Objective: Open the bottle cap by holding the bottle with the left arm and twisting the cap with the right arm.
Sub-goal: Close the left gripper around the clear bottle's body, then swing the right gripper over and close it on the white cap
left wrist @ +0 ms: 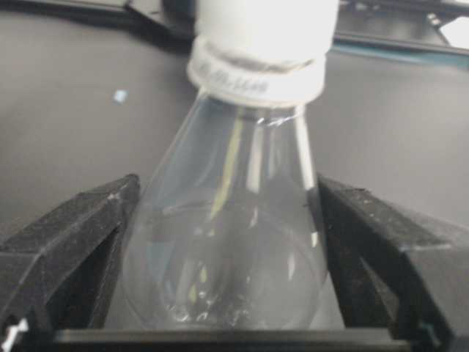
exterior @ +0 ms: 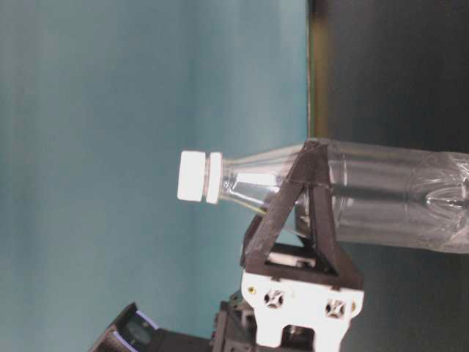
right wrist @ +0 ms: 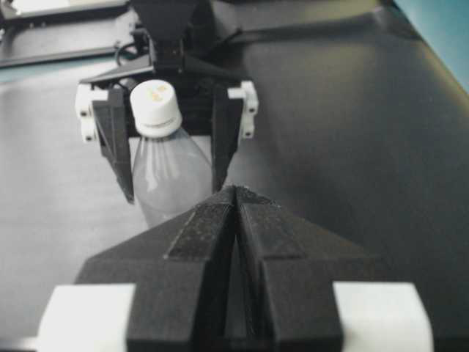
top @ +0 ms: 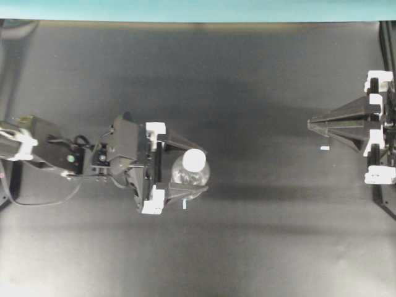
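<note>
I see bottle (top: 189,173) upright on black table (top: 247,80), left of centre in overhead view, white bottle cap (top: 193,160) on. My left gripper (top: 180,168) spread wide, one finger on each side of bottle body; wrist view shows fingers (left wrist: 69,242) just beside clear wall, contact not clear to me. My right gripper (top: 318,124) pressed together, pinching nothing, well apart at right side, tip pointing toward bottle. Small white tape mark (top: 324,148) near right gripper.

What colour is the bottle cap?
White; the bottle cap shows best in the right wrist view.
</note>
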{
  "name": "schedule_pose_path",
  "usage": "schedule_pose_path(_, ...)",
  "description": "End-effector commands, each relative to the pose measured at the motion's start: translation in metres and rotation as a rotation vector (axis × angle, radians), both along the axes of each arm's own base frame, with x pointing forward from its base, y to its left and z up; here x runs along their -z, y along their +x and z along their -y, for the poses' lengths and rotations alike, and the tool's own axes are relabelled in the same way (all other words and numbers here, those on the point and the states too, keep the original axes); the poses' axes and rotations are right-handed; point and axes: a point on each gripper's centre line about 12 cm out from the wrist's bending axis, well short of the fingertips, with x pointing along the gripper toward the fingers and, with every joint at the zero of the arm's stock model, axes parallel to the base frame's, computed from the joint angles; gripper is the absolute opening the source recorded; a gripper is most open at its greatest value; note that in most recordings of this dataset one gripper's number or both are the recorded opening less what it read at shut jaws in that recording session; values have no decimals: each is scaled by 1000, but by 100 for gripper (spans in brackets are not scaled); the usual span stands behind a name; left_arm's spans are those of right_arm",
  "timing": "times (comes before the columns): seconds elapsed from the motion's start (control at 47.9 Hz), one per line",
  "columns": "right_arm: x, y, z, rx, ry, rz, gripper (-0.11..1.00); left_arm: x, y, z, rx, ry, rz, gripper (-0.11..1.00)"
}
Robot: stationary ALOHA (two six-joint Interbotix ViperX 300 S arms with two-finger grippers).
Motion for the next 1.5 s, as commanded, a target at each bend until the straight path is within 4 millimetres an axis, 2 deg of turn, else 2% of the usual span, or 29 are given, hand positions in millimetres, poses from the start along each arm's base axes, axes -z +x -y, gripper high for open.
schedule_pose_path(0.0, -10, 2, -1, -1, 14, 25, -1, 22, -4, 4, 13, 7, -64, 94)
schedule_pose_path(0.083, -10, 2, -1, 0, 17, 25, -1, 31, -7, 5, 16, 3, -90, 94)
schedule_pose_path(0.438, -10, 2, 0, 2, 29, 26, -1, 44, -16, 4, 11, -5, -145, 94)
schedule_pose_path(0.689, -8, 2, -1, 15, 132, 8, -1, 56, -18, 4, 10, -4, -189, 95)
schedule_pose_path(0.793, -14, 3, -1, 19, 160, 22, -1, 63, -21, 4, 10, -5, -211, 95)
schedule_pose_path(0.918, -25, 7, -3, 7, 172, 18, -1, 63, -20, 5, 11, -5, -204, 95)
schedule_pose_path(1.023, -36, 16, -11, -29, 185, -34, -1, 62, -18, 6, 16, -6, -203, 94)
schedule_pose_path(1.211, -49, 46, -30, -79, 249, -236, -1, 63, -19, 7, 17, -4, -208, 86)
schedule_pose_path(1.419, -58, 77, -37, -34, 351, -526, 0, 63, -19, 9, 23, 0, -209, 83)
schedule_pose_path(1.482, -67, 88, -40, -17, 390, -574, 0, 63, -19, 9, 24, 0, -212, 83)
